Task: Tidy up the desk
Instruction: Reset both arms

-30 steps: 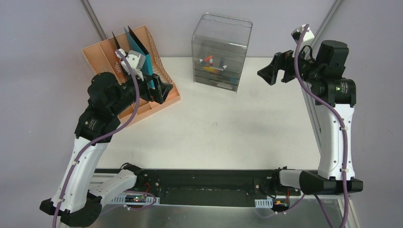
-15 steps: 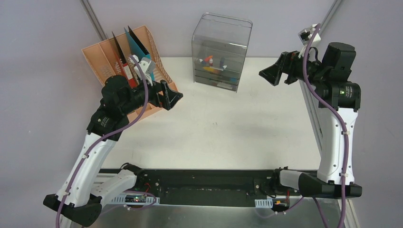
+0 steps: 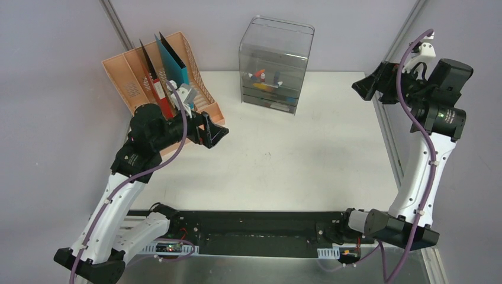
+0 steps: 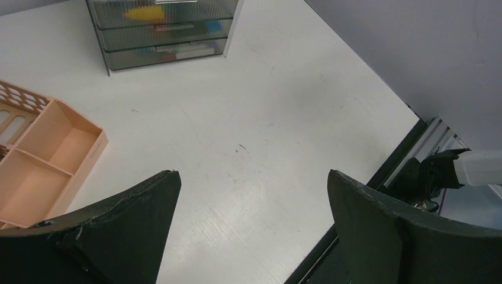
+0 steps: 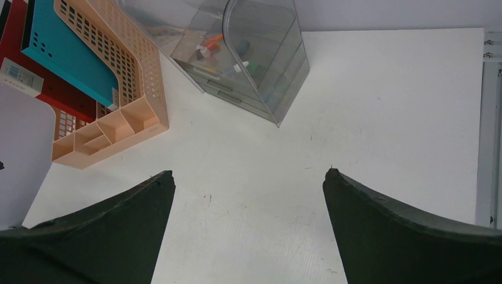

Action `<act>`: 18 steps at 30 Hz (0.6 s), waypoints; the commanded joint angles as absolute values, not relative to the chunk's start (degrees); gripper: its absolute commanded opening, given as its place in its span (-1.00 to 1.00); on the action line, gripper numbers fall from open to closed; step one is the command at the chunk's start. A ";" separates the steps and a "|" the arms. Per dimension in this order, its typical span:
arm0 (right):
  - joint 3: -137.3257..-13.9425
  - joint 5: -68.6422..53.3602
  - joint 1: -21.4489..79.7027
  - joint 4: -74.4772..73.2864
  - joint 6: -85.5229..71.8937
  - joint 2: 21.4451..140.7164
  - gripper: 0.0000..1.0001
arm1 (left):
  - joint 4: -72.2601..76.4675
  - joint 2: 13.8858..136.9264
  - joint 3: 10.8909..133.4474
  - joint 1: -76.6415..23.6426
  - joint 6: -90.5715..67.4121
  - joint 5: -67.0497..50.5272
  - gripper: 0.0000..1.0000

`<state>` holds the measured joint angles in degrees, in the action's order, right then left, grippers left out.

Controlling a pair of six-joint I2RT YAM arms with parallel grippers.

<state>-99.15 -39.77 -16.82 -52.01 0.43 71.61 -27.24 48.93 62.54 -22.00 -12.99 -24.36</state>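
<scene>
My left claw and right claw hang spread wide and empty above the white surface stretching beneath me; risk: the left, just beside the peach rack, could clip and shove it when swinging.

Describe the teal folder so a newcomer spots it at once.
On the white desk, look to the far-left corner for the peach rack. The teal folder stands in it, the only blue-green item, beside the red binder.

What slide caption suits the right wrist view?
Open right gripper above the white desk, facing peach file rack and clear drawer box.
</scene>
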 commanded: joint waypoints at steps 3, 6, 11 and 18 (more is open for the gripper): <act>-98.48 -41.25 -18.37 -47.31 -2.80 70.46 1.00 | -24.06 47.47 61.91 -21.36 -11.56 -22.53 0.98; -97.59 -40.13 -18.22 -46.11 -3.30 70.46 1.00 | -22.45 47.30 61.57 -21.36 -11.80 -21.63 0.98; -99.03 -40.69 -17.31 -46.60 -3.87 71.55 1.00 | -22.15 48.09 64.06 -21.36 -12.76 -19.54 0.98; -97.68 -45.60 -15.58 -44.45 -4.56 71.48 1.00 | -23.18 48.67 68.19 -21.36 -15.03 -17.71 0.98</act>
